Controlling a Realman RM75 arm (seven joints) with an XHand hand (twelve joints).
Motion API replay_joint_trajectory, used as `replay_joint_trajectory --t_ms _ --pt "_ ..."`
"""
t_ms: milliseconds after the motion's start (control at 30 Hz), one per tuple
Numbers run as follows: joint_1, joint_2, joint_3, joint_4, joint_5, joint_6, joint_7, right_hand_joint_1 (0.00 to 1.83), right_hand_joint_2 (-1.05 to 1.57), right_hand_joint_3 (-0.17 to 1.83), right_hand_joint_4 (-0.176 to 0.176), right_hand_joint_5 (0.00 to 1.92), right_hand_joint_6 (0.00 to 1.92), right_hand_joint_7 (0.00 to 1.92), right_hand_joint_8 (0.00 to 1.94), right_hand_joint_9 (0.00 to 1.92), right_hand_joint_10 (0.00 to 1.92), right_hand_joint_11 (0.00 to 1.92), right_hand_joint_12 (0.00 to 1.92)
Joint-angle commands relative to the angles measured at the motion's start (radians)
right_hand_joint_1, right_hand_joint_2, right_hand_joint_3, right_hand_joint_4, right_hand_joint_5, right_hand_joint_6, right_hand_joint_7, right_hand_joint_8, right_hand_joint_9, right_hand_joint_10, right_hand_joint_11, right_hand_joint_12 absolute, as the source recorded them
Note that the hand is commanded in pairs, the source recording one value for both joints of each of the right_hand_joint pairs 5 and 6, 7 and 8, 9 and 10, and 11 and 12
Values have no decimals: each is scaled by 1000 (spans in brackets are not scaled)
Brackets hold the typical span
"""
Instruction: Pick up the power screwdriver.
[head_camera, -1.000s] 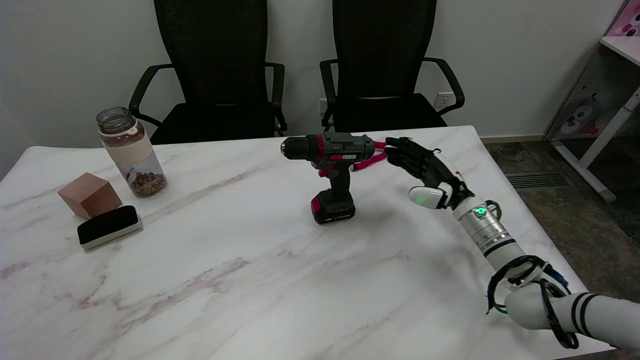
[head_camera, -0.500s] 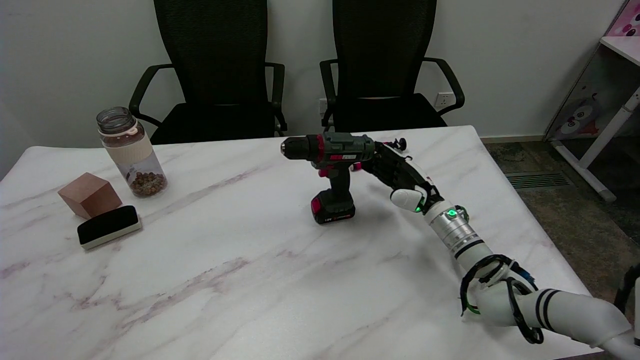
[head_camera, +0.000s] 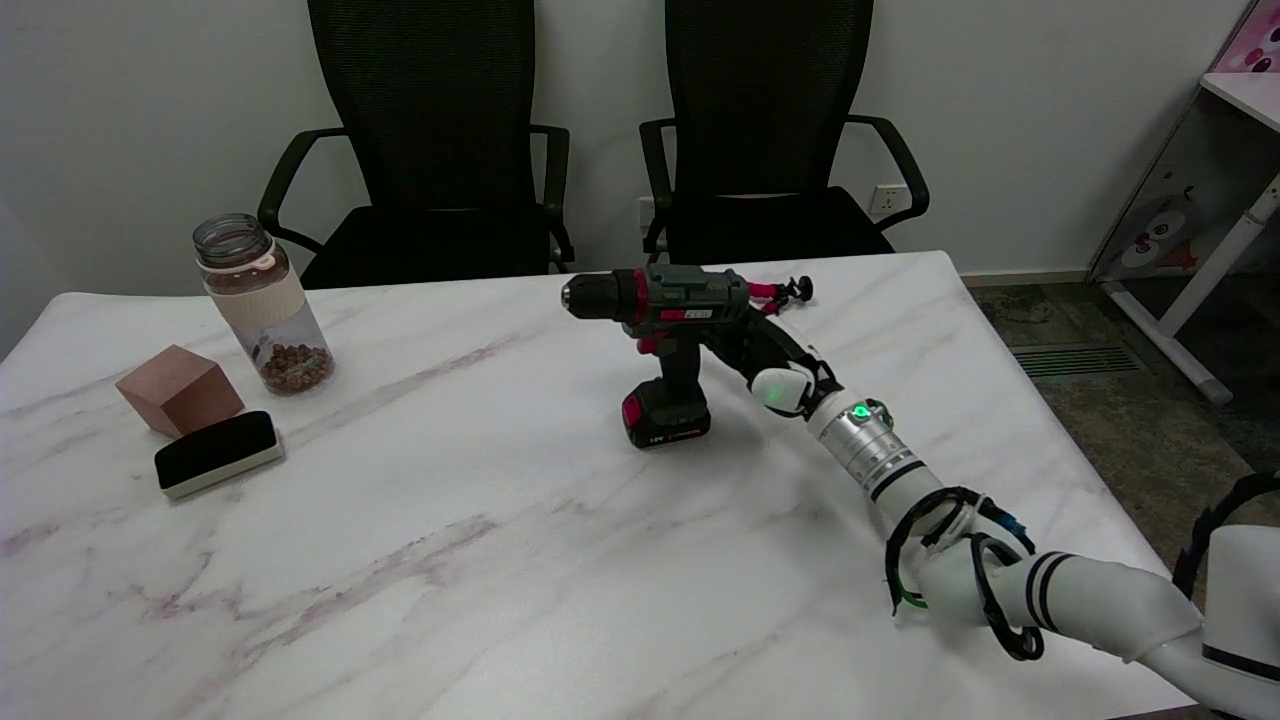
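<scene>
Head view: power screwdriver (head_camera: 668, 340) stands upright on its battery base at mid-table. Right hand (head_camera: 765, 355) sits against the rear of the handle; whether its fingers have closed cannot be told. Judged heavy, rigid, top-heavy; best taken round the handle below the motor housing

light: even, bright, overhead | shadows: soft | glare: mild sheen on table (head_camera: 450, 560) | focus: sharp
</scene>
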Motion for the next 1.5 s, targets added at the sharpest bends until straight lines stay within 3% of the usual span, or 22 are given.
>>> replay_joint_trajectory --t_ms 33,467,667,833,967,1100,1267,1500 --pt "81 -64 -47 45 -118 -73 127 903 -628 874 176 230 230 230 230 229 229 147 147" --pt "88 -68 -61 48 -118 -78 131 907 -628 837 176 190 190 190 190 254 254 176 176" --pt "88 -68 -53 57 -114 -76 131 953 -535 744 176 202 202 202 202 313 313 321 321" --pt "88 -68 -44 57 -108 -78 130 985 -405 671 176 257 257 257 257 540 540 579 579" --pt "89 -68 -37 62 -108 -78 126 1010 -320 747 176 392 392 392 392 810 810 792 792" --pt "90 -65 -29 62 -108 -78 122 1024 -277 782 176 471 471 471 471 900 900 913 913" --pt "94 -65 -29 62 -108 -85 122 1039 -208 790 176 527 527 527 527 942 942 993 993" --pt "107 -64 -31 67 -116 -94 121 1064 -108 877 176 616 616 616 616 1149 1149 1044 1044"
